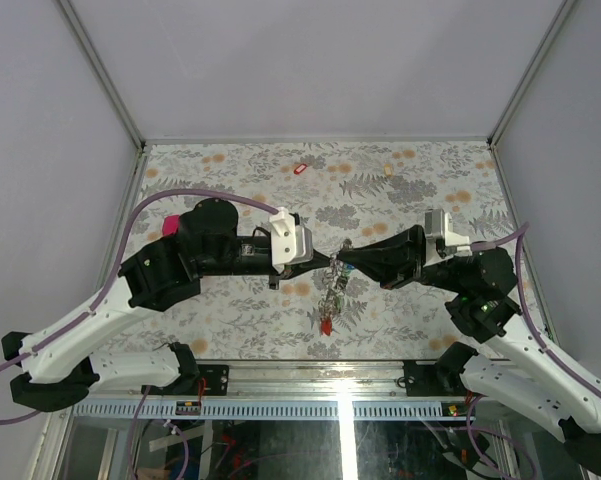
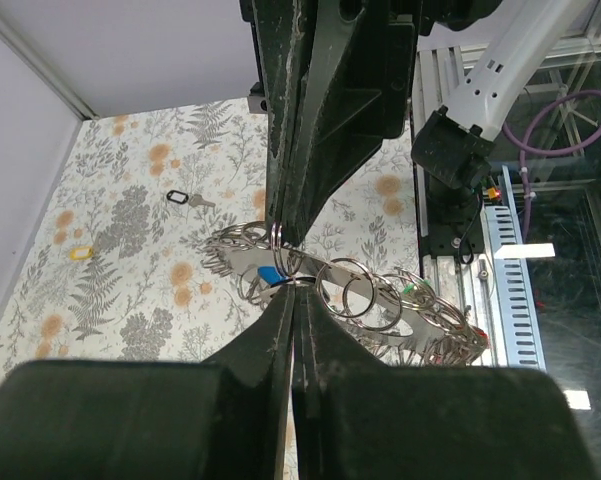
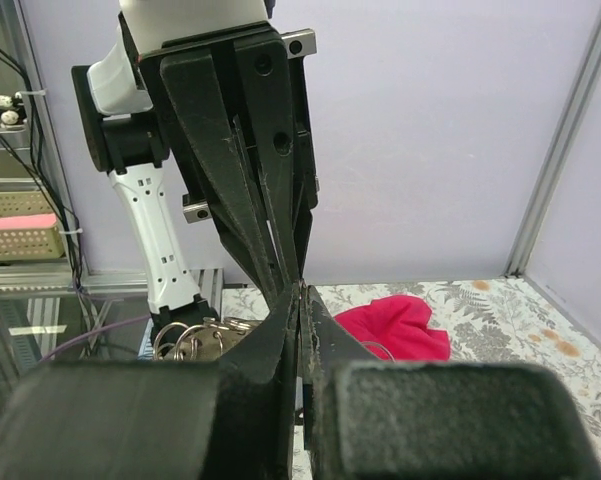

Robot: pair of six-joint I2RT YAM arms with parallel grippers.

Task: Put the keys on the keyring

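Above the table's middle the keyring [image 1: 330, 290] hangs between both arms, fringed with keys, a red tag [image 1: 326, 325] lowest. My left gripper [image 1: 330, 262] and right gripper [image 1: 345, 256] meet tip to tip over it. In the left wrist view my left gripper [image 2: 293, 285] is shut on the keyring [image 2: 242, 262] beside a blue tag [image 2: 268, 274]. The right gripper [image 2: 278, 232] pinches it from the side. The right wrist view shows my right gripper [image 3: 301, 290] shut, with keys [image 3: 185, 340] behind it. Loose keys lie on the table, one red-tagged [image 1: 300, 169], one black-tagged [image 2: 177, 197].
A magenta cloth [image 3: 395, 325] lies on the floral table under the left arm, showing as a sliver [image 1: 170, 222] from above. A yellow tag [image 1: 390, 172] sits at the far side of the table. Grey walls enclose three sides.
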